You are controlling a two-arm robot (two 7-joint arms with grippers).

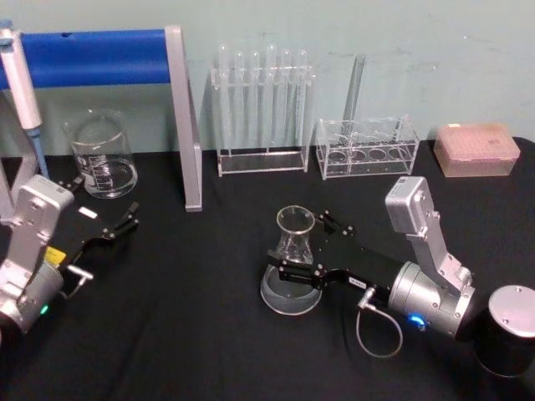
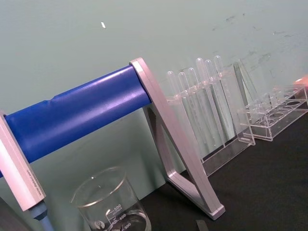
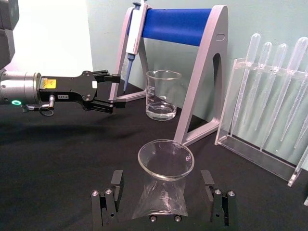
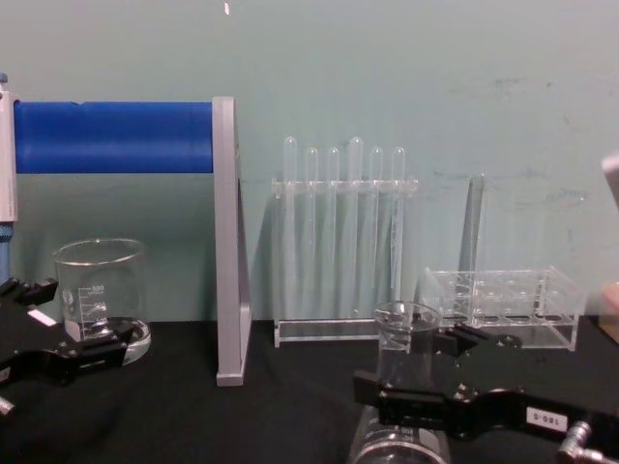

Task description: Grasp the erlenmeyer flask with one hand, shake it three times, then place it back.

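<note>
Head view, black-covered table: erlenmeyer flask, clear glass, upright near the table's centre, wide base on the cloth, flared rim uppermost. Right gripper, black, two jaws, reaches in from the robot's right and brackets the flask at its narrow upper body, one jaw on each side. Right wrist view: flask sits between the two spread fingers, a visible gap remaining on either side of the glass; jaws wide apart, nothing clamped, flask base resting on the table. Chest view: same gripper around the flask neck, white label on the arm behind. Left gripper, black, low over the cloth at the table's left, jaws parted, holding nothing, well apart from the flask; its tips lie near a glass beaker with printed graduations. Behind the beaker: stand of grey uprights and a blue crossbar, with a pipette hung at its left end. Along the rear wall: clear rack of tall test tubes, then a lower clear rack carrying one tall tube. Far right rear: pink tip box. Near right corner: dark cylinder with a pale top.
</note>
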